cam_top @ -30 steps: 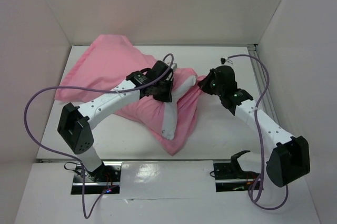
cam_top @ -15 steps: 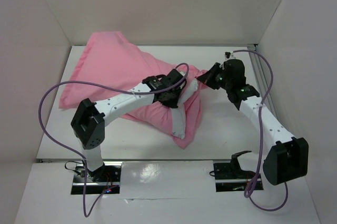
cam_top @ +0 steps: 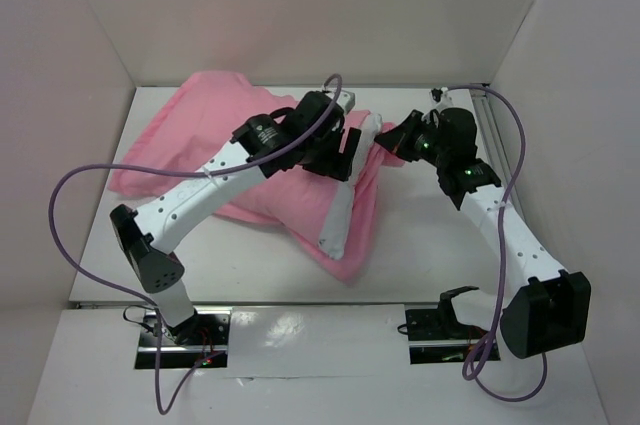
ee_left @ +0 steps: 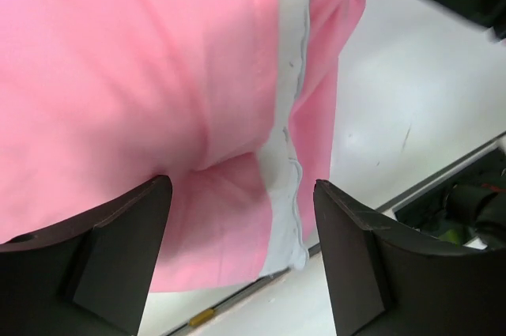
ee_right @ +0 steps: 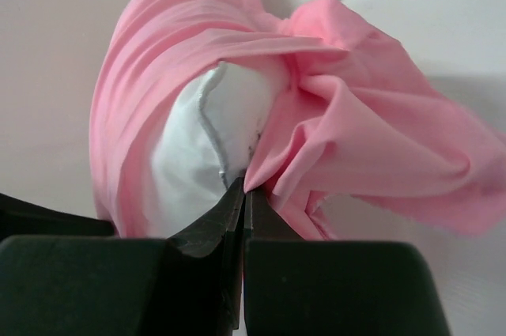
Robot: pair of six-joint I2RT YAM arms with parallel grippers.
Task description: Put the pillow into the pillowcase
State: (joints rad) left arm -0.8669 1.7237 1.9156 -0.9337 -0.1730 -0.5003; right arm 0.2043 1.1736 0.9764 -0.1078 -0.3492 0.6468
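The pink pillowcase (cam_top: 215, 130) lies bunched from the back left to the table's middle. Most of the white pillow (cam_top: 340, 217) is inside it; a white strip shows along its open side. My left gripper (cam_top: 345, 150) hovers open over that open side, its fingers (ee_left: 118, 257) apart with nothing between them. The left wrist view looks down on the pillowcase (ee_left: 118, 75) and the pillow's seam (ee_left: 288, 115). My right gripper (cam_top: 388, 140) is shut on a fold of the pillowcase's rim (ee_right: 371, 138), right beside the pillow's exposed corner (ee_right: 198, 146).
White walls close the table in on the left, back and right. A metal rail (cam_top: 492, 135) runs along the right wall. Purple cables loop off both arms. The table's front edge (cam_top: 300, 307) lies near the pillowcase's low corner, with a black bracket (cam_top: 450, 297) to the right of it.
My left gripper has opened, let go of the bundle and risen back toward the far wall. My right gripper stays shut on the rim and has shifted slightly.
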